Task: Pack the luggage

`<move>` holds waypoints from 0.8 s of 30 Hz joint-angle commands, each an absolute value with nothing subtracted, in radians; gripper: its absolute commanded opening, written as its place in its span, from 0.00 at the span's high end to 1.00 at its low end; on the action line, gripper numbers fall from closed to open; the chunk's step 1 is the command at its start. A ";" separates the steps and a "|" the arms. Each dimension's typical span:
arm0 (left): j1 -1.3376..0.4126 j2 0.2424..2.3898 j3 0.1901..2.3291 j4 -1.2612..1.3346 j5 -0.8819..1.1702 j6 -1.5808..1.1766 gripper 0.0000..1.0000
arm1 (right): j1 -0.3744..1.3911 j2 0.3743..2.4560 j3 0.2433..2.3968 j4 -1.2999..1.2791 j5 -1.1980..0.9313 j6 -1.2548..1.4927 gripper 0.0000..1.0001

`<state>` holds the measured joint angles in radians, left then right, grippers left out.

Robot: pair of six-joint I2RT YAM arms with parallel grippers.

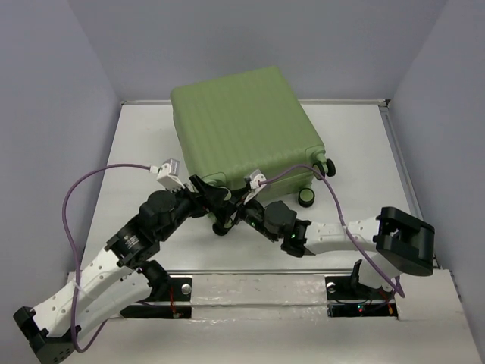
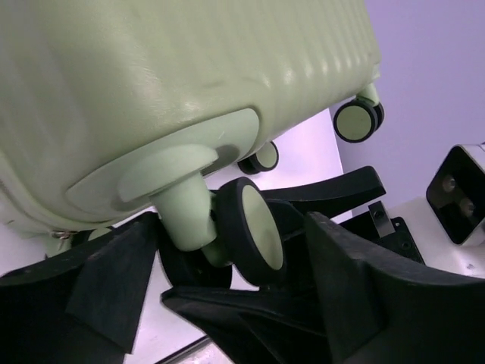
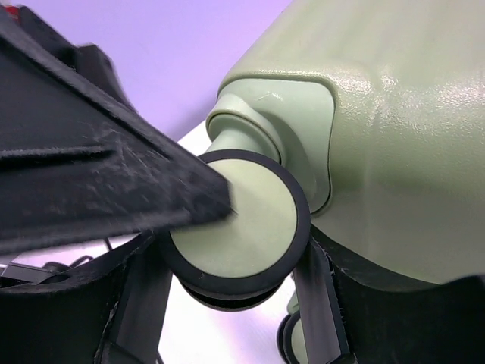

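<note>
One light-green suitcase (image 1: 242,125) lies on the table (image 1: 136,152). At one caster wheel (image 2: 261,236), the left hand (image 2: 231,250) is released and the right hand (image 3: 273,250) is clamping it.

Top external: overhead from the near edge, looking down on whole table (image 1: 136,152). Both wrist views: very close, sharing one luggage (image 1: 242,125) wheel (image 2: 261,231).

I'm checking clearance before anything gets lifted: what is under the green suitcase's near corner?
A green-hubbed caster wheel sits under the luggage, with the left gripper and right gripper around it. The table beneath the shell is bare.
</note>
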<state>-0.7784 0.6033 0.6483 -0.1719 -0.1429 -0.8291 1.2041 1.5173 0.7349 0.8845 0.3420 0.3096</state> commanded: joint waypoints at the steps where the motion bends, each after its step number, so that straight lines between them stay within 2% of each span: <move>1: -0.788 0.491 0.718 -0.248 -0.311 -0.792 0.21 | 1.154 1.425 0.723 0.993 0.437 0.314 0.93; 2: -0.787 0.454 0.700 -0.279 -0.357 -0.805 0.26 | 1.143 1.396 0.718 0.939 0.431 0.310 0.93; 3: -0.787 0.454 0.684 -0.305 -0.373 -0.817 0.26 | 1.143 1.396 0.713 0.919 0.434 0.310 0.93; 6: -0.787 0.391 0.588 -0.331 -0.377 -0.863 0.40 | 1.118 1.339 0.692 0.859 0.427 0.305 0.93; 7: -0.787 0.373 0.525 -0.309 -0.356 -0.885 0.48 | 1.106 1.318 0.690 0.827 0.423 0.310 0.93; 8: -0.787 0.370 0.494 -0.286 -0.341 -0.890 0.50 | 1.106 1.307 0.689 0.818 0.423 0.308 0.93; 13: -0.788 0.413 0.325 -0.077 -0.292 -0.858 0.50 | 1.097 1.261 0.680 0.779 0.400 0.302 0.93; 24: -0.787 0.601 0.310 0.250 -0.212 -0.672 0.46 | 1.088 1.278 0.683 0.765 0.377 0.313 0.93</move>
<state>-0.7841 0.5537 0.2966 0.0593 -0.2413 -0.7517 1.1103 1.2949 0.6575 0.6533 0.3176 0.3103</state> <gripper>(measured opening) 0.540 0.633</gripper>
